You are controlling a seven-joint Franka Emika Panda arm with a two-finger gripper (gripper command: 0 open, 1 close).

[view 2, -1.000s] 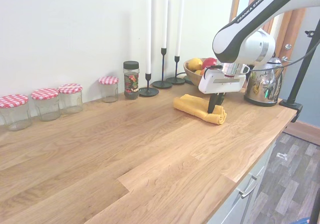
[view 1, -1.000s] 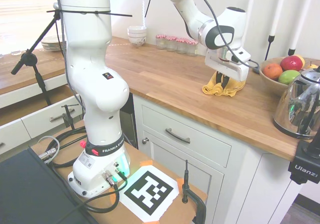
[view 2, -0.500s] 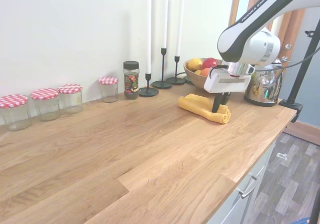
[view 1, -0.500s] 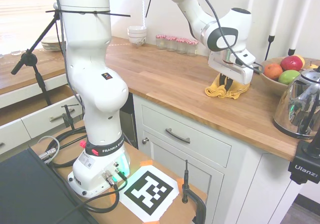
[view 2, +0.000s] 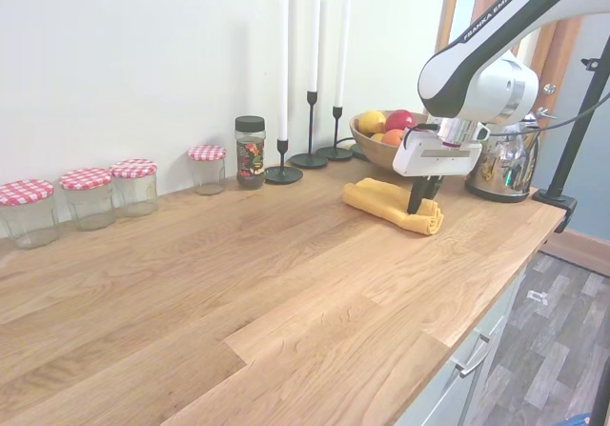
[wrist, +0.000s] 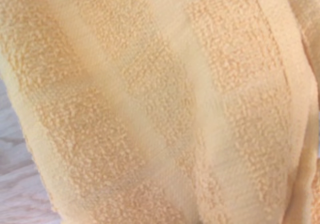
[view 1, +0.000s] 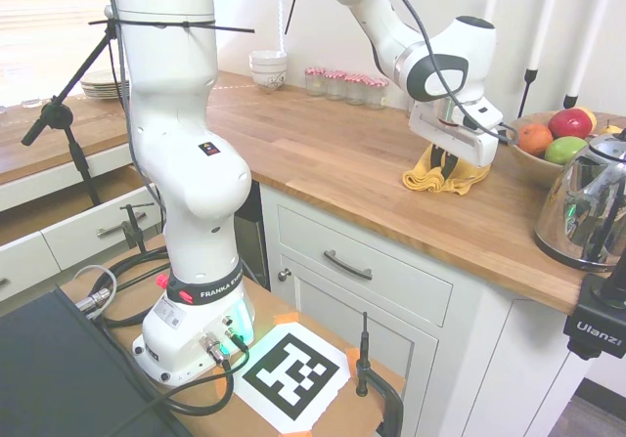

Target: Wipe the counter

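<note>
Fruit bowl [view 2: 374, 146] holding apples beside yellow cloth [view 2: 386, 200], gripper [view 2: 420, 207] clamped on cloth, bare table [view 2: 238, 283] stretching away from bowl

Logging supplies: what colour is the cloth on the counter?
Yellow cloth, with paler woven stripes; clearest in the wrist view.

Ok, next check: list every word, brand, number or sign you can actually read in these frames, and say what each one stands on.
"FRANKA EMIKA": on the black band near the arm's base.
"FRANKA EMIKA": along the arm's black forearm stripe.
"Ulanzi": on the black camera mount beside the kettle.
Black-and-white square tag on the small table: a pattern, no letters.
Label on the dark-lidded jar: too small to read.
Yellow cloth: no print.
</note>
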